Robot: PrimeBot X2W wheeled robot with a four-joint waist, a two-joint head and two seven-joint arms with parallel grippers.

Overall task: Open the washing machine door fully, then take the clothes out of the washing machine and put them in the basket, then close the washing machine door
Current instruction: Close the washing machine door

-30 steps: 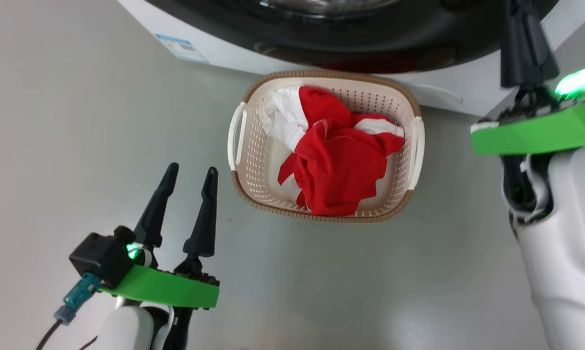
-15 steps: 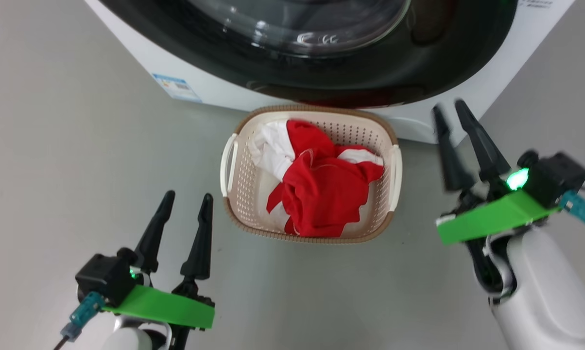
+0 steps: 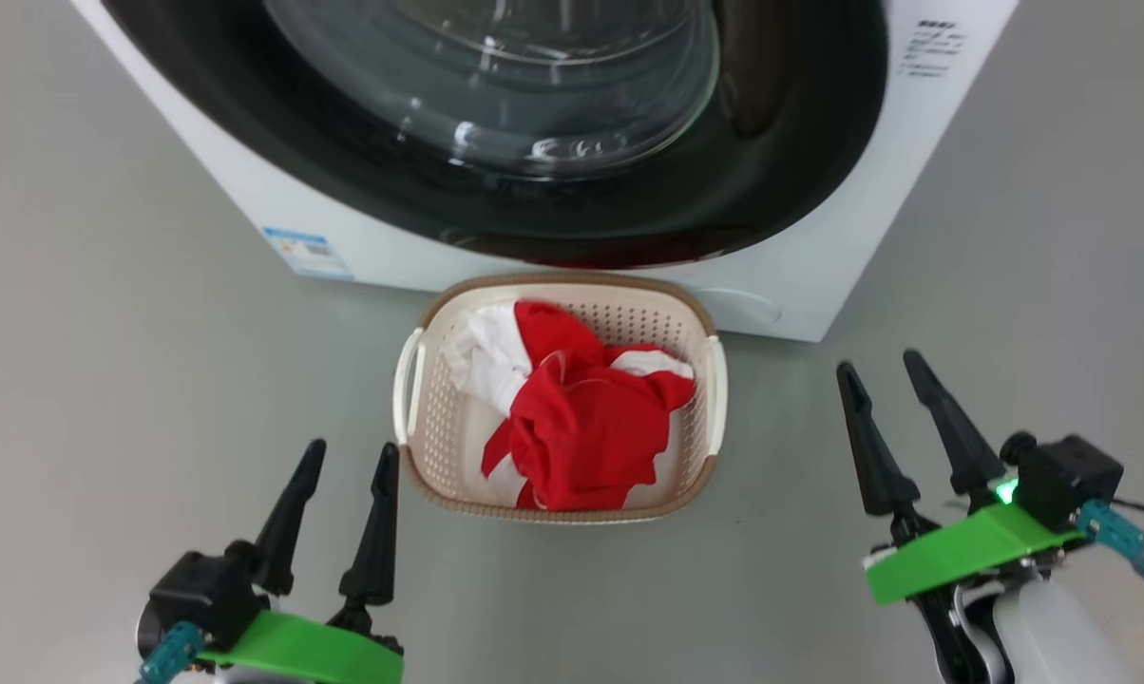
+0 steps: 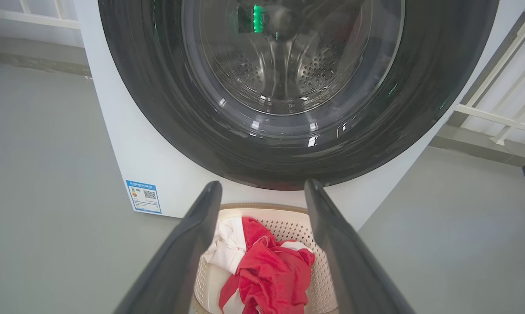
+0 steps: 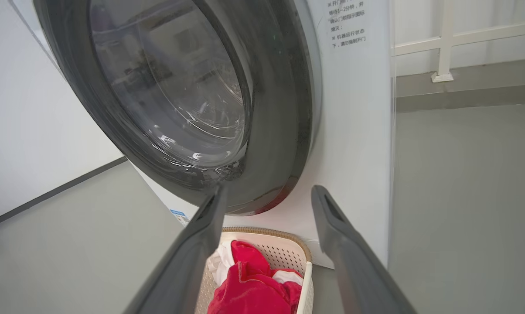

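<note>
Site type: laundry area in plain indoor room. Indicators: white front-loading washing machine (image 3: 819, 237) on smooth grey floor (image 3: 106, 332); basket (image 3: 648, 328) of clothes (image 3: 572, 427) directly in front; bare white wall (image 5: 27, 131) with dark skirting line (image 5: 53, 192); white railing (image 5: 445, 39) behind.

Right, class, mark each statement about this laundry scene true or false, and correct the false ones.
1. The clothes lie in the basket. True.
2. The washing machine door stands wide open. False: it is shut against the washing machine.
3. The left gripper holds a red garment. False: it is open and empty.
4. The basket stands on the floor in front of the washing machine. True.
5. The right gripper is open. True.
</note>
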